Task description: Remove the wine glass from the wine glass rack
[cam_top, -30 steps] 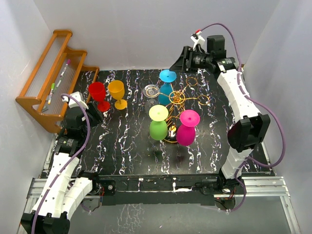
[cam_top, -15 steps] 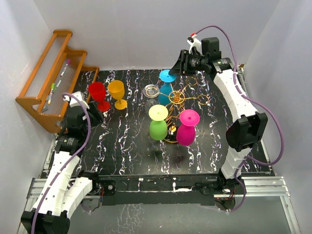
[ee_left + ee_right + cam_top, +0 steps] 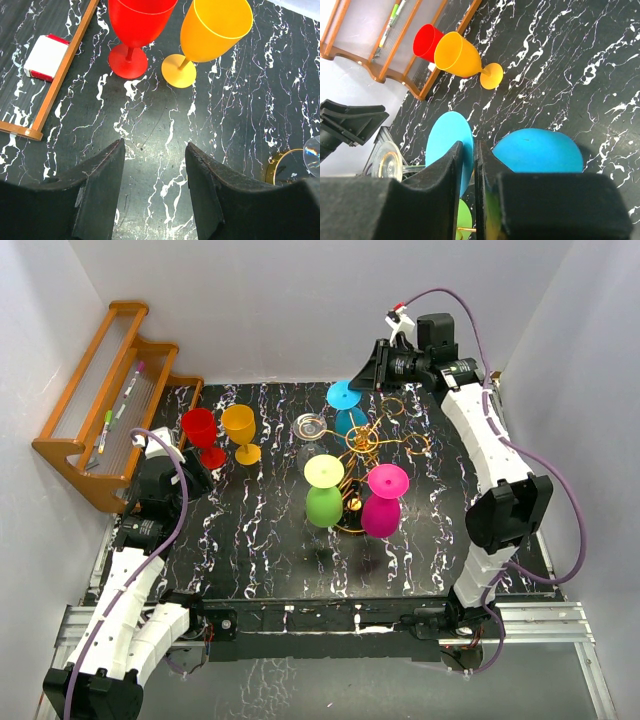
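The gold wire wine glass rack (image 3: 362, 443) stands at mid-table with glasses hanging bowl-down on it: blue (image 3: 346, 398), green (image 3: 324, 502), magenta (image 3: 381, 512) and a clear one (image 3: 311, 427). My right gripper (image 3: 368, 375) is at the blue glass's upturned foot. In the right wrist view its jaws (image 3: 469, 145) are closed narrowly on the edge of the flat blue foot (image 3: 442, 140), with the blue bowl (image 3: 540, 150) to the right. My left gripper (image 3: 152, 147) is open and empty over bare table, short of a red glass (image 3: 135, 20) and an orange glass (image 3: 215, 27).
An orange wooden slatted shelf (image 3: 110, 390) with pens on it leans at the far left. The red (image 3: 200, 427) and orange (image 3: 238, 425) glasses stand upright beside it. A small red-and-white box (image 3: 46, 57) lies under the shelf's rail. White walls enclose the black marbled table (image 3: 260, 540).
My right gripper has stayed at the blue glass's foot and its jaws have closed from wide open to a narrow pinch. The left arm has stayed put.
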You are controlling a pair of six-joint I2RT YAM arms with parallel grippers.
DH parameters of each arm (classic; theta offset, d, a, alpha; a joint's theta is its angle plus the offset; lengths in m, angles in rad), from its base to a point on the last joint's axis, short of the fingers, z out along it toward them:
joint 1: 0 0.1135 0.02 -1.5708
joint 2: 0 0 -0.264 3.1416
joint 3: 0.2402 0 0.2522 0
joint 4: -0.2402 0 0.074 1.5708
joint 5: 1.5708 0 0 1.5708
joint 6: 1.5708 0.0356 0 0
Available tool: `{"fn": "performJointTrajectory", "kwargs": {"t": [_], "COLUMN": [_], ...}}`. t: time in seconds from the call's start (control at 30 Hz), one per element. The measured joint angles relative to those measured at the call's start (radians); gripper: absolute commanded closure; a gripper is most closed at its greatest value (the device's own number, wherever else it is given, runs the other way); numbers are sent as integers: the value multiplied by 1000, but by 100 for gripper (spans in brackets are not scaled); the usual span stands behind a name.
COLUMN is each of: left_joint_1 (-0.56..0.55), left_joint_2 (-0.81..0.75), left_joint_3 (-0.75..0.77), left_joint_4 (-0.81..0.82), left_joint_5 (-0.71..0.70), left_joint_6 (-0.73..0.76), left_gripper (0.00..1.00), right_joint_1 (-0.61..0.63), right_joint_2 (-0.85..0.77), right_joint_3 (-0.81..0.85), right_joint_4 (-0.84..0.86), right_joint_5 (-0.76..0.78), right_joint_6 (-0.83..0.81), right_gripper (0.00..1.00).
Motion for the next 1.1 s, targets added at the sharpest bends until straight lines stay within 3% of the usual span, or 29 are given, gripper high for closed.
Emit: {"fn": "performJointTrajectory", "kwargs": {"t": [1.1], "left_joint_1": [0], "left_joint_2": [0], "left_joint_3": [0], "left_joint_4": [-1], "left_joint_5": [0], "left_joint_6": [0], "left_gripper": [50], "right_joint_1": [-11], "right_joint_2": [-145], "right_joint_3": [-153], "right_joint_4": [170], "right_joint_5": [-117], "right_joint_6": [169], "right_gripper": [92]}}
